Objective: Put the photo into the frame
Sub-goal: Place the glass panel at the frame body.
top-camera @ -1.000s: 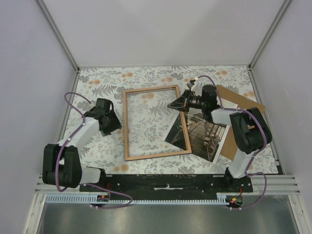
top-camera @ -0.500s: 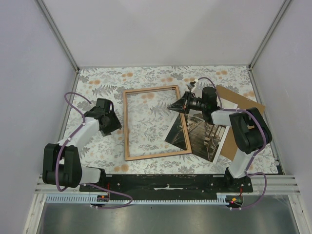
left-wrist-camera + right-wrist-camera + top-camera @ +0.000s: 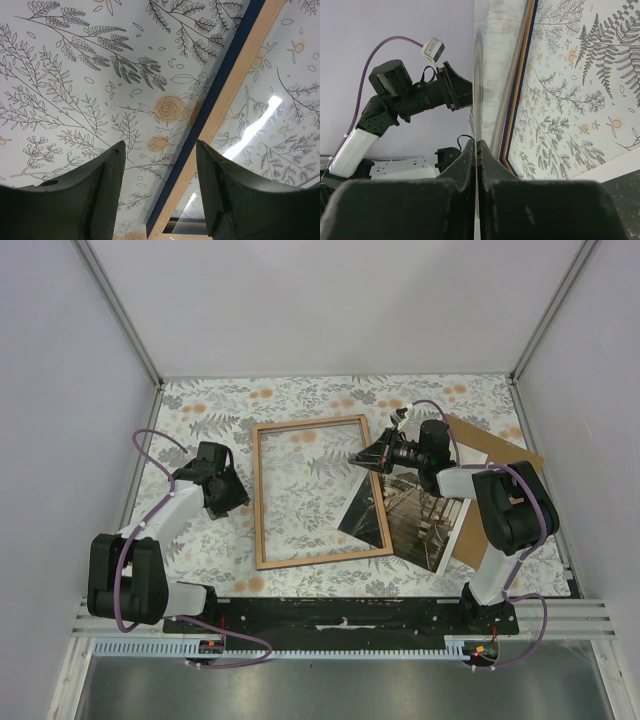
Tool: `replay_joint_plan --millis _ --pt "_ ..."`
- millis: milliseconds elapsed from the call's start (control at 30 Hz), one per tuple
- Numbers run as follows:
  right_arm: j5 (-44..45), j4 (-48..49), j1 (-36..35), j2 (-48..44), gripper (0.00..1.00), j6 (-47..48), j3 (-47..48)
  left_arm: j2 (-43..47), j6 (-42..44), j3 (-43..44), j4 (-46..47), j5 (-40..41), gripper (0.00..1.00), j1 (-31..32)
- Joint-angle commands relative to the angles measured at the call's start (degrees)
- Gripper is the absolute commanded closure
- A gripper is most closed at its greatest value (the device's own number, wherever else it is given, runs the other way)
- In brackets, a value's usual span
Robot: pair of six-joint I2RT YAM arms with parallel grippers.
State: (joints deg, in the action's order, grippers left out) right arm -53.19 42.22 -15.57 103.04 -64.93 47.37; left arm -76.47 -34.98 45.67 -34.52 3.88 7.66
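The frame point(image 3: 258, 502), light wood face up, lies flat at the table's centre. The photo point(image 3: 412, 515), pier print up, lies flat and slanted under the frame's right rim. My right gripper point(image 3: 364, 458) is shut on a clear sheet. In the right wrist view the gripper point(image 3: 477, 143) pinches the clear sheet, seen edge-on, beside the frame's rim point(image 3: 518, 90). My left gripper point(image 3: 232, 498) is open and empty just left of the frame. In the left wrist view the gripper point(image 3: 160, 147) hovers over the frame's blue-and-wood rim point(image 3: 225, 95).
A flat brown backing board point(image 3: 497, 455) lies at the right, partly under the photo and the right arm. The floral tablecloth point(image 3: 200, 410) covers the table. Grey walls close in the back and both sides.
My right gripper has shifted slightly to the right with the clear sheet in it. The left arm has not moved.
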Motion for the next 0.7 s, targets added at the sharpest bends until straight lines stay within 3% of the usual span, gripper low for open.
replay_joint_plan --millis 0,667 --pt "-0.60 4.72 0.19 -0.74 1.00 -0.03 -0.09 -0.53 1.94 -0.05 1.30 -0.80 0.36 -0.37" --pt "-1.83 7.09 0.37 1.54 1.00 -0.99 0.88 -0.79 2.29 -0.06 1.48 -1.16 0.36 -0.37"
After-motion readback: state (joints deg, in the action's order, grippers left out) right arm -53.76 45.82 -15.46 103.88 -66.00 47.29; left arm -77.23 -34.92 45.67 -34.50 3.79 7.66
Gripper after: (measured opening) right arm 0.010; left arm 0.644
